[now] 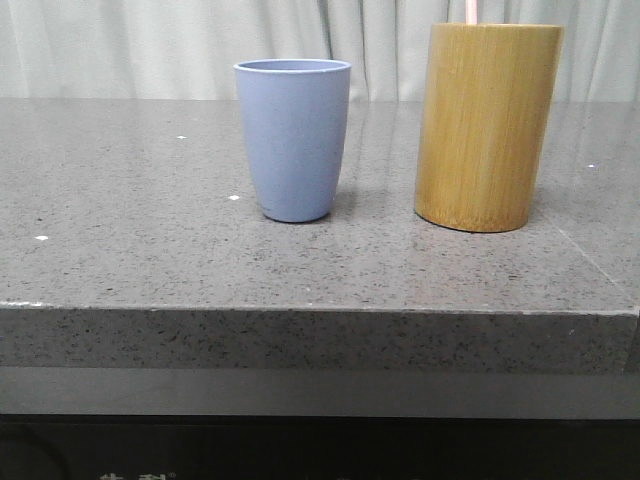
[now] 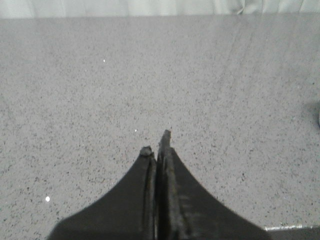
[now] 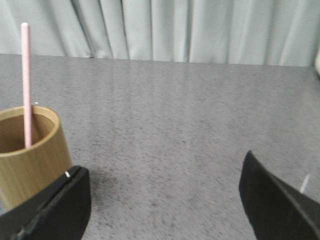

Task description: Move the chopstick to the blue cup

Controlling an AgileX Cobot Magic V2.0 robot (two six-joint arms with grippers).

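Blue cup (image 1: 292,138) upright on table (image 1: 130,250), left of bamboo holder (image 1: 487,125), the two apart. One chopstick (image 3: 26,85) stands upright inside holder, its tip above the rim. Left gripper (image 2: 159,145): fingers pressed together, holding nothing, over bare table. Right gripper (image 3: 165,195): fingers wide apart, near holder.

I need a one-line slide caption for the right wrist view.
Open right gripper beside the bamboo cylinder holding one pink chopstick.

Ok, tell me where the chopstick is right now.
In the front view the chopstick stands inside the bamboo cylinder on the table's right side, right of the blue cup.
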